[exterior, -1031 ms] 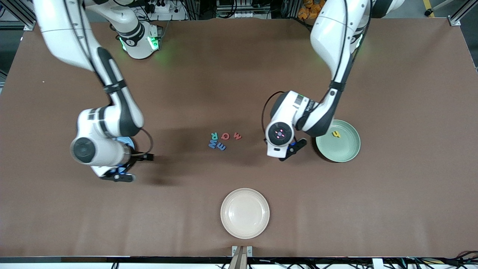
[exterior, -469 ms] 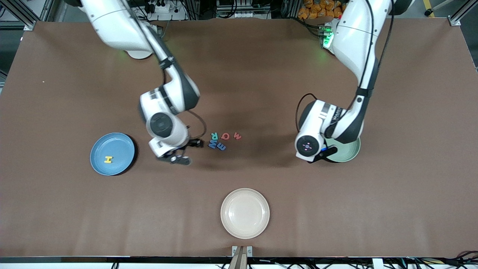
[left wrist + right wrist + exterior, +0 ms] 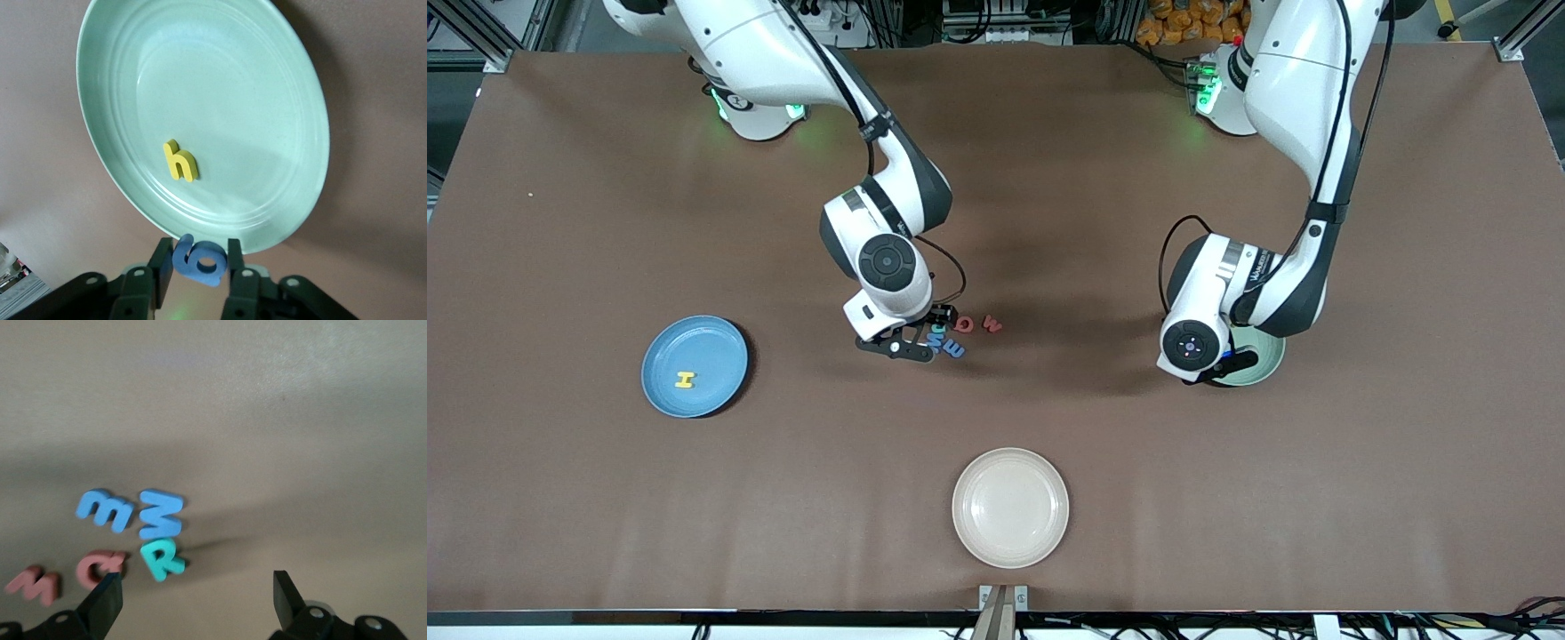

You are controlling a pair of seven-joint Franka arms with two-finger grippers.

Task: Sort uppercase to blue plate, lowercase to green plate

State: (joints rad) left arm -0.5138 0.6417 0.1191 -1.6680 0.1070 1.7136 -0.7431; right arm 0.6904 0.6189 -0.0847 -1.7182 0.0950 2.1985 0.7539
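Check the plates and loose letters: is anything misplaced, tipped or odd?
Nothing stands out. The yellow H lies flat on the blue plate, the yellow h on the green plate, and the cream plate sits level.

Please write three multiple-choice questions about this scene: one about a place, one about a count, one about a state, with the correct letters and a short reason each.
1. Where is the yellow capital H?
A. on the blue plate
B. on the cream plate
C. on the bare table

2. How many letters lie on the green plate?
A. none
B. one
C. three

3. What is the left gripper doing?
A. open, empty
B. holding a blue g
C. holding a red letter

Answers:
1 A: the H lies on the blue plate.
2 B: only the yellow h lies there.
3 B: the g sits between its fingers over the plate's rim.
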